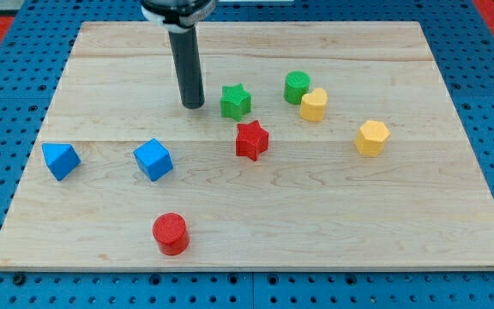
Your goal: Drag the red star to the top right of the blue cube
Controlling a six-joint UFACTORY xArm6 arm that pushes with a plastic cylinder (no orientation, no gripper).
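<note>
No hand on this arm, just a dark rod, so nothing opens, closes or holds; its tip [194, 105] rests on the desk [256, 232], touching no block. It sits just left of the green star [237, 101], up-left of the red star [251, 140], and well above-right of the blue cube [153, 160].

The red star lies to the right of the blue cube, roughly level or slightly higher, with a clear gap between. It probably needs a short shove toward the view's upper left.

Risks, as I judge them: the green star is just beside the rod, so swinging round to get behind the red star could clip it. A push off the star's centre could spin it or let it slip off the round rod. Pushing too far left could bump the cube itself.

Other blocks: second blue block [61, 160] far left, shape unclear; red cylinder [171, 233] at bottom; green cylinder [297, 87] touching a yellow block [314, 105]; another yellow block [371, 137], right.

The arm above the rod is cut off at the view's top.
</note>
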